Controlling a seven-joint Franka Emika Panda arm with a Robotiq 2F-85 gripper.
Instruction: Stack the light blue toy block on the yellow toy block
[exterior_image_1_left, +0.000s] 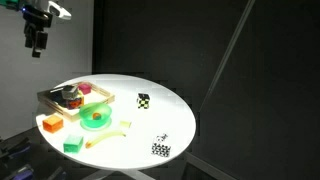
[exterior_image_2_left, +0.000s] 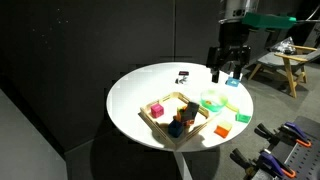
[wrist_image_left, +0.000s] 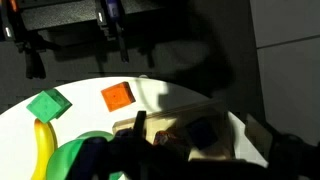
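Hanging high near the table (exterior_image_2_left: 125, 100), the hand (exterior_image_2_left: 225, 74) gapes empty; light blue toy block (exterior_image_1_left: 163, 137): facing unclear.

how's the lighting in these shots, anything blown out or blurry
In an exterior view the table glares white against a black background, washing out block colours; in an exterior view the table is blown out and the claw looks dark and soft; in the wrist view the orange block is lit, but the foreground is dark and blurred.
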